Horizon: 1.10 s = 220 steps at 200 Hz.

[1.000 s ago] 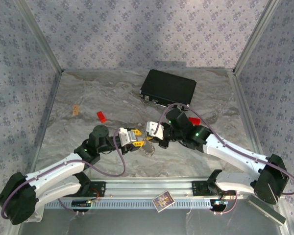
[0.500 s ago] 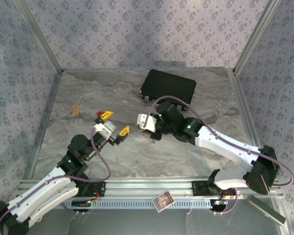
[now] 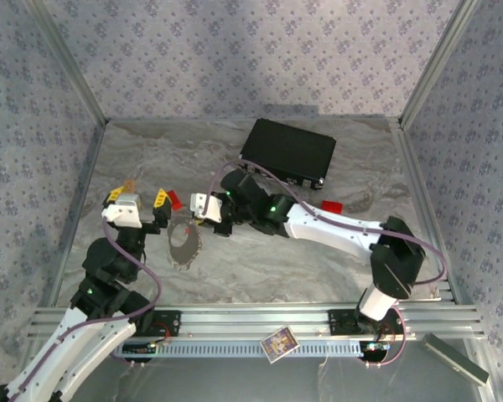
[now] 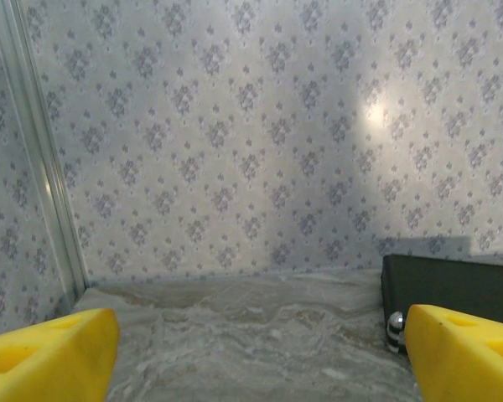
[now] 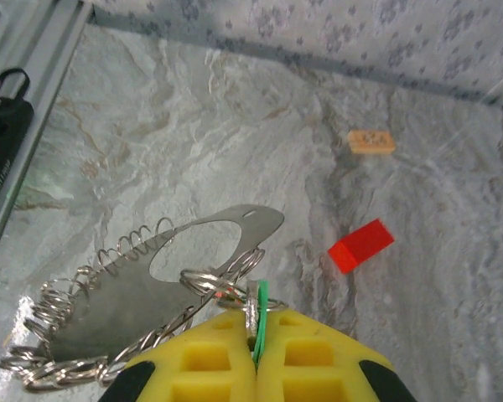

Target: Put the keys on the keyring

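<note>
Right hand (image 5: 253,328) is squeezed shut on the green key (image 5: 261,303), and only a thin green bit pokes out between its yellow fingers (image 5: 310,335). The keyring (image 3: 184,244) hangs in the air (image 3: 260,268), left of the middle and a bit toward the near edge, just by that hand. It has a flat metal tag (image 5: 134,293) on it and lots of small loops. Left hand (image 3: 138,199) is up near the left edge, opened wide and holding nothing.

What could go wrong? Only the right hand is holding up the keyring. If the key pushes on it, the keyring may just swing away. The key is tiny and held by its thin side (so it could twist or pop out). The loops could also snag on the tag. I cannot find the red key, so it may get missed. The red tab (image 3: 174,199) close by is not a key.
</note>
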Tool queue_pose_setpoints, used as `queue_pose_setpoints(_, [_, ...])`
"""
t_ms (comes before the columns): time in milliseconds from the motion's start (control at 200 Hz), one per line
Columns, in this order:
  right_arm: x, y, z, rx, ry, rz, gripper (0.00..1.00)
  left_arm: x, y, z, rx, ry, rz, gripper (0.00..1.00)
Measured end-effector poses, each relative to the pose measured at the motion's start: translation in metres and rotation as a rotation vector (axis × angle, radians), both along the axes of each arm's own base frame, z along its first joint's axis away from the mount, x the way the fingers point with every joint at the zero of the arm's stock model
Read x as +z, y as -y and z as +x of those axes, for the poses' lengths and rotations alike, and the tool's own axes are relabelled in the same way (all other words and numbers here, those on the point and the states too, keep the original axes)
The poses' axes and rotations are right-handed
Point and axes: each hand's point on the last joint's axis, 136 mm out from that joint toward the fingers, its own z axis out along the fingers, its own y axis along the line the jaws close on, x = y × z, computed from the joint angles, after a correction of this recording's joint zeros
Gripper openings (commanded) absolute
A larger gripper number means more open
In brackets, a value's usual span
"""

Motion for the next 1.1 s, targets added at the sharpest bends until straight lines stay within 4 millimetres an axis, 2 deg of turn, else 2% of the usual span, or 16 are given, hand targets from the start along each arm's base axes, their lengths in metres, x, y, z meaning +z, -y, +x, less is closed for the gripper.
queue_pose_setpoints(85, [-0.026, 0.008, 0.010, -0.034, -0.025, -0.049, 0.00, -0.006, 0.000, 0.003, 0.008, -0.024, 0.000, 0.89])
queue_pose_setpoints(155, [-0.050, 0.023, 0.019, -0.078, -0.044, -0.104, 0.00, -0.014, 0.000, 0.006, 0.013, -0.044, -0.001, 0.89])
queue_pose_setpoints(290, [-0.099, 0.067, 0.036, -0.169, -0.050, -0.264, 0.00, -0.038, 0.001, 0.014, 0.029, -0.101, 0.006, 0.90])
queue_pose_setpoints(405, [-0.125, 0.103, 0.046, -0.224, -0.018, -0.415, 0.00, -0.057, 0.001, 0.021, 0.047, -0.154, 0.015, 0.90])
queue_pose_setpoints(620, [-0.159, 0.151, 0.039, -0.268, 0.016, -0.622, 0.00, -0.082, -0.001, 0.031, 0.073, -0.224, 0.024, 0.90])
queue_pose_setpoints(809, [-0.174, 0.180, 0.023, -0.274, 0.009, -0.740, 0.05, -0.101, -0.002, 0.038, 0.080, -0.286, 0.037, 0.91])
queue_pose_setpoints(1099, [-0.184, 0.212, -0.012, -0.258, -0.086, -0.857, 0.30, -0.127, 0.001, 0.050, 0.073, -0.382, 0.082, 0.92])
